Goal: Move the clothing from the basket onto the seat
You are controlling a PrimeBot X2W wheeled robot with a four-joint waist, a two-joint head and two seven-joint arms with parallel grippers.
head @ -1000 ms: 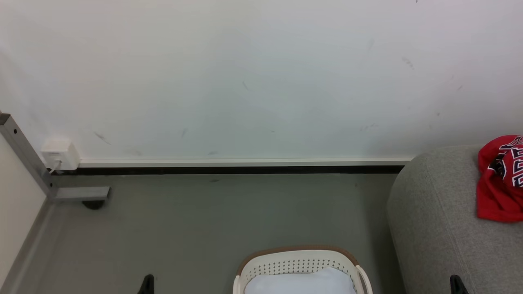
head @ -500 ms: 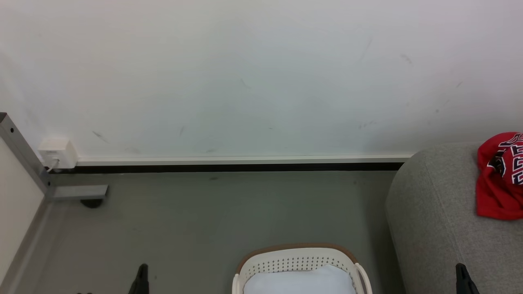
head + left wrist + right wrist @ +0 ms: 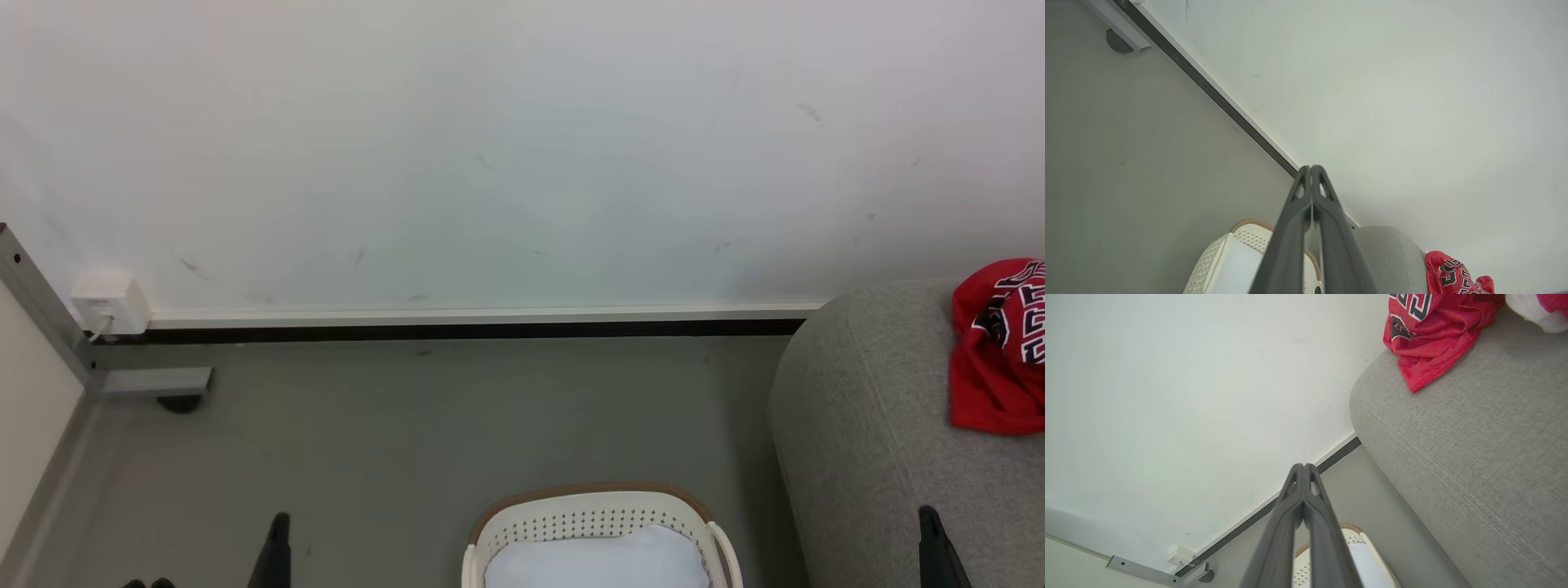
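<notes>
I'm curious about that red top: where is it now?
The red jersey lies on the grey sofa, at the head view's right edge, right of the white basket.

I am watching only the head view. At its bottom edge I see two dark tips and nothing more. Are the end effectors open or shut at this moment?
Observer: The left wrist view shows the left end effector shut, its two fingers pressed together with nothing between them.
Operator: And the right one?
Observer: The right end effector is shut and empty too.
Operator: On the sofa I see one red jersey, cut by the edge. Is there more?
Observer: Yes. In the right wrist view, beyond the red jersey on the sofa, lies a white and red fabric. I cannot tell what it is.
</notes>
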